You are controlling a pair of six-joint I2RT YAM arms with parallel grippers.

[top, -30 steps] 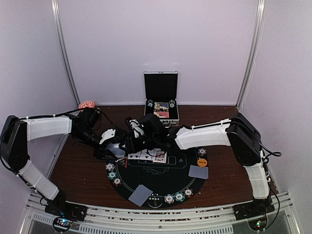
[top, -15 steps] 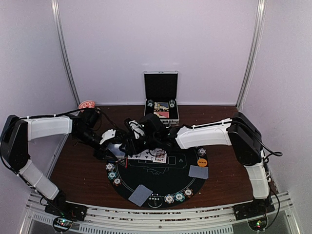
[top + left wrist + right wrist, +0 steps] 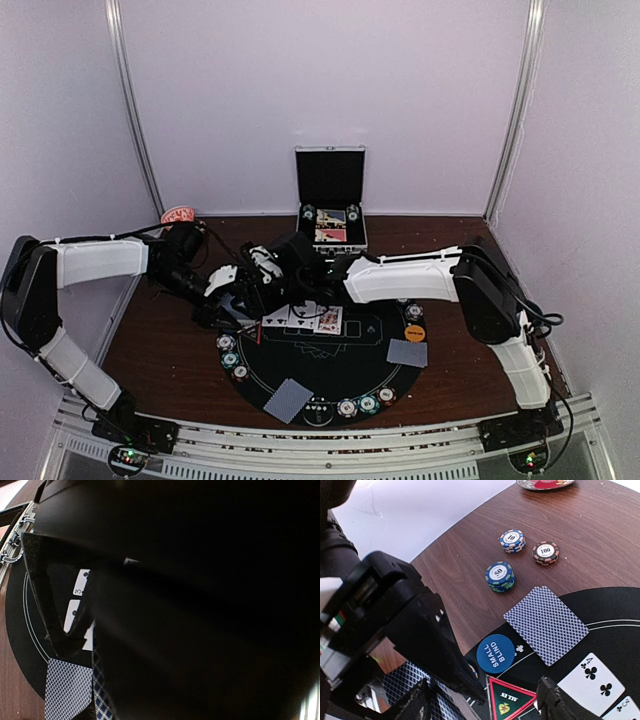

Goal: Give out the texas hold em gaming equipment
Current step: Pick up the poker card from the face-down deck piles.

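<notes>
Right hand (image 3: pixel 482 702) wider, farther left

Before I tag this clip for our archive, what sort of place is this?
Probably a robot test booth set for poker: plain white walls, a round black mat on a wooden table, poker chips and cards.

Left end effector (image 3: pixel 236 302) and right end effector (image 3: pixel 485 705) crowd the mat's (image 3: pixel 335 368) far-left edge. Bare desk (image 3: pixel 472 368) lies right; a case (image 3: pixel 330 190) stands far.
</notes>
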